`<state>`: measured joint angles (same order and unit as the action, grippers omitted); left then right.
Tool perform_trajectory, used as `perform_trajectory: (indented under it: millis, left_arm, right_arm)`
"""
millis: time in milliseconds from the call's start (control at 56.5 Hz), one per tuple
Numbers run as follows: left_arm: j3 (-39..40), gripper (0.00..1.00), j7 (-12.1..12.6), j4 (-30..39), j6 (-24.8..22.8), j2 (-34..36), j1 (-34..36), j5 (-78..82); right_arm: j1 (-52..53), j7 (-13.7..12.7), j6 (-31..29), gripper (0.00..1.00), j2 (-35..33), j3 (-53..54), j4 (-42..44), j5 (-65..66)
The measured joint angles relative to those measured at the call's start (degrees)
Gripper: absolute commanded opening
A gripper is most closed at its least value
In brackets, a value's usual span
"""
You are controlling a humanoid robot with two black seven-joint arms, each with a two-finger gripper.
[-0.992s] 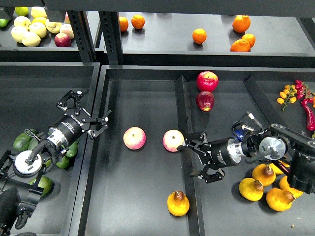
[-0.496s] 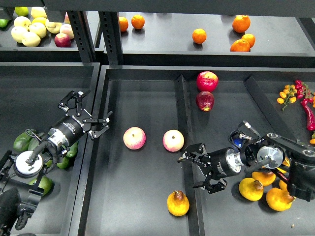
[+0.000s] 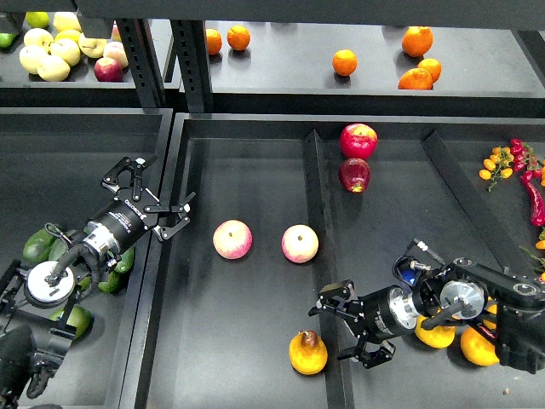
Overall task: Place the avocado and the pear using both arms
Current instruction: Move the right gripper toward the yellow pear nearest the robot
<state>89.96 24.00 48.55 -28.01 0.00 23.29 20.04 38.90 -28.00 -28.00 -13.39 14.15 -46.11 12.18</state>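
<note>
A yellow-orange pear (image 3: 307, 353) with a brown stem knob lies in the middle bin near the front, left of the divider. My right gripper (image 3: 351, 326) is open and empty, just right of that pear, over the divider. More pears (image 3: 477, 345) lie under my right arm at the lower right. Several dark green avocados (image 3: 39, 244) lie in the left bin, partly hidden by my left arm. My left gripper (image 3: 150, 202) is open and empty above the left bin's right wall, up and right of the avocados.
Two pink-yellow apples (image 3: 232, 239) (image 3: 300, 244) lie in the middle bin. Two red apples (image 3: 358, 141) sit right of the divider (image 3: 317, 196). Oranges (image 3: 345, 61) and pale apples (image 3: 47, 51) are on the back shelf. Red peppers and small tomatoes (image 3: 515, 162) are at the far right.
My right gripper has moved down toward the front and drawn near the lone pear. My left gripper has hardly moved.
</note>
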Motion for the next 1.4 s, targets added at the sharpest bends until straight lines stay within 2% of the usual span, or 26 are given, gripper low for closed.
perform_trajectory:
  millis: [159,372,691,903,1098,1222,1399]
  left_arm:
    - [-0.3,0.98,0.0,0.1,0.0,0.0,0.0,0.0]
    - [-0.9,0.98,0.1,0.7,0.0,0.0,-0.1,0.0]
    - [-0.9,0.98,0.2,1.6,0.0,0.0,-0.7,0.0]
    - [-1.2,0.98,0.3,1.7,0.0,0.0,-1.0,0.0]
    - [-1.6,0.98,0.3,2.0,0.0,0.0,-1.0,0.1]
    - [-1.7,0.98,0.3,2.1,0.0,0.0,-1.1,0.1]
    - [-1.8,0.98,0.4,2.1,0.0,0.0,-1.1,0.1]
  right_arm:
    - [-0.4,0.0,0.0,0.97,0.7,-0.1,1.5,-0.1]
    - [-0.6,0.0,0.0,0.88,3.1,0.1,5.2,-0.2]
    - [0.1,0.0,0.0,0.89,4.6,1.2,9.3,-0.8]
    - [0.7,0.0,0.0,0.9,8.6,4.0,14.2,-0.9]
    - [0.7,0.0,0.0,0.9,10.1,3.7,16.3,-1.8]
    - [0.8,0.0,0.0,0.85,10.9,3.2,18.2,-3.0]
    - [0.9,0.0,0.0,0.87,12.8,3.1,21.7,-4.6]
